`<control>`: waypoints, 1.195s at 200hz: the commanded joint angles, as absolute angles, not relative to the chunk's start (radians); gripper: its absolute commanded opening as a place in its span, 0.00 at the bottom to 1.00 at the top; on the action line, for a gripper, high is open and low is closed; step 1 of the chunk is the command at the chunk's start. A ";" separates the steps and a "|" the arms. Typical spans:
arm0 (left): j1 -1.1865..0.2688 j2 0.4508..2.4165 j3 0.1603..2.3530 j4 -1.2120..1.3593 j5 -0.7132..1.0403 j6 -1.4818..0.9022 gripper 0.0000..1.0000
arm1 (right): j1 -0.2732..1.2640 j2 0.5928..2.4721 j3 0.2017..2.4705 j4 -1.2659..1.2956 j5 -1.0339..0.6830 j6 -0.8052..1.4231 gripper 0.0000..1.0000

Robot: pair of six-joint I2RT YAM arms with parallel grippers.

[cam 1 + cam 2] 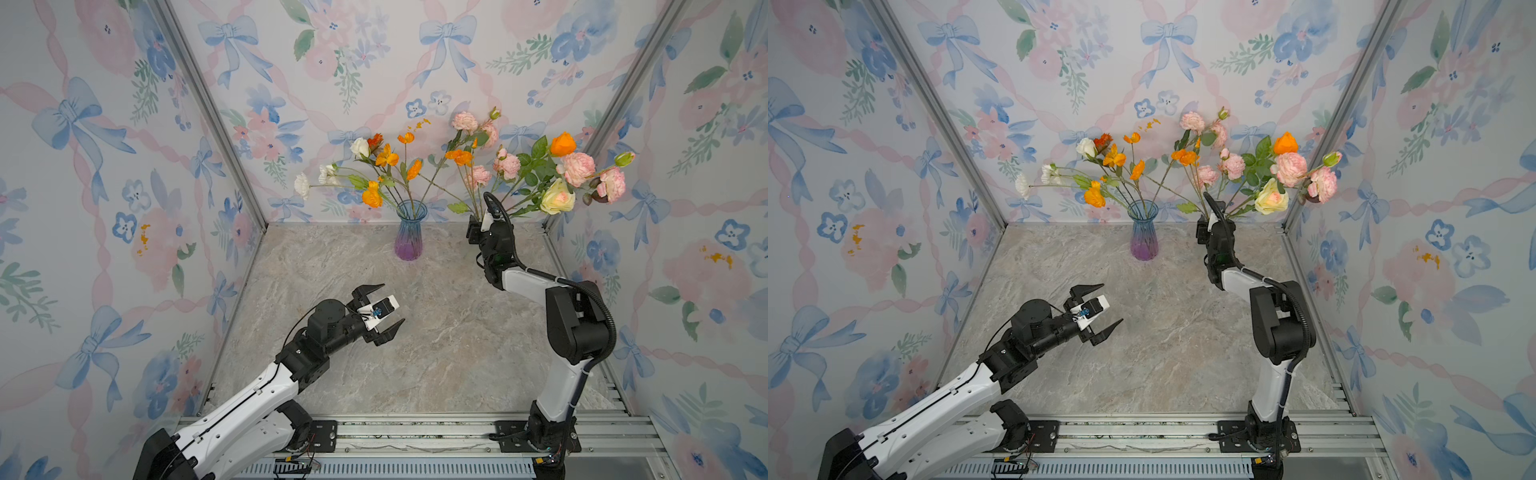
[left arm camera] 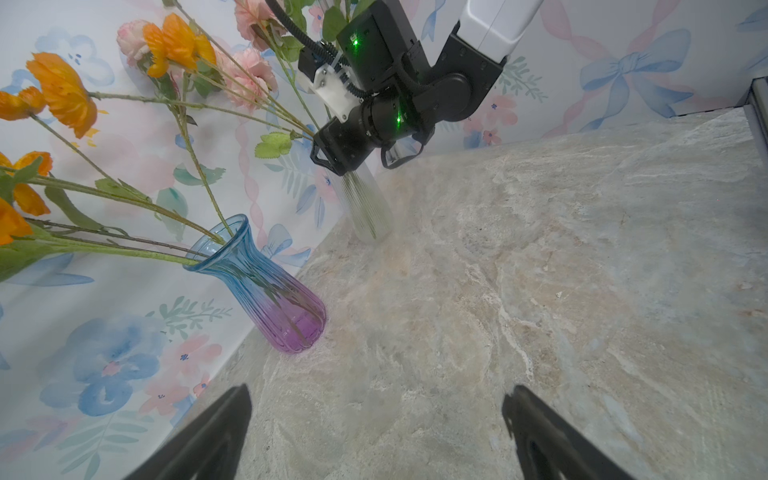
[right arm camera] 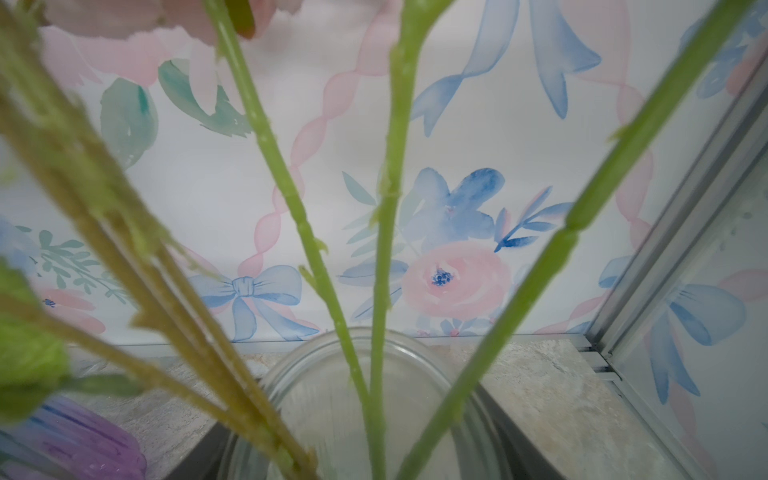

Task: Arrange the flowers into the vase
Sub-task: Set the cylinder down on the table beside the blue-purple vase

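Right wrist view: flowers (image 3: 388, 208) rise from the clear vase (image 3: 316, 399) the right gripper (image 2: 351, 168) clamps — left gripper (image 1: 392, 303) gapes, empty.

marbled tabletop (image 1: 415, 353), bow-and-flower wallpaper (image 1: 104, 166) on three walls, aluminium rail (image 1: 415, 432) along the front edge.

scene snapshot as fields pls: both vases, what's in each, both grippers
blue-purple vase: upright at the back of the table
its contents: orange and white flowers
clear glass vase: to the right of the blue-purple one, near the back wall
its contents: pink, orange and pale yellow flowers
right gripper: jaws closed around the clear glass vase's upper part
left gripper: jaws wide open, empty, over the table
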State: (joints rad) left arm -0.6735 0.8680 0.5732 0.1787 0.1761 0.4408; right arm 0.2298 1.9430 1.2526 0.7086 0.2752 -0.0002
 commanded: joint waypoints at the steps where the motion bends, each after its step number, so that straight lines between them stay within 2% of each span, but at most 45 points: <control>1: -0.665 0.875 0.564 0.198 0.178 0.446 0.98 | 0.235 1.963 1.334 0.900 0.267 -0.005 0.19; 88: -0.658 0.882 0.564 0.198 0.179 0.446 0.98 | 0.259 2.054 1.372 0.905 0.311 -0.021 0.20; 112: -0.658 0.882 0.565 0.198 0.181 0.446 0.98 | 0.258 2.056 1.359 0.910 0.325 -0.017 0.23; 125: -0.658 0.883 0.565 0.198 0.181 0.446 0.98 | 0.258 2.055 1.353 0.907 0.329 -0.014 0.32; 142: -0.659 0.882 0.565 0.198 0.181 0.447 0.98 | 0.258 2.056 1.348 0.901 0.337 -0.014 0.55; 149: -0.657 0.882 0.565 0.198 0.181 0.448 0.98 | 0.258 2.056 1.347 0.900 0.337 -0.014 0.61; 167: -0.657 0.880 0.565 0.198 0.183 0.447 0.98 | 0.258 2.051 1.343 0.885 0.339 -0.006 0.68; 219: -0.657 0.875 0.567 0.198 0.189 0.446 0.98 | 0.260 2.030 1.300 0.877 0.336 0.009 0.99; 239: -0.658 0.864 0.568 0.198 0.191 0.446 0.98 | 0.264 2.012 1.275 0.868 0.339 0.012 0.97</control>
State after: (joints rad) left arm -0.6640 0.8780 0.5720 0.1791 0.1768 0.4412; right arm 0.2520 2.0609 1.3048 0.8349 0.3260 -0.0006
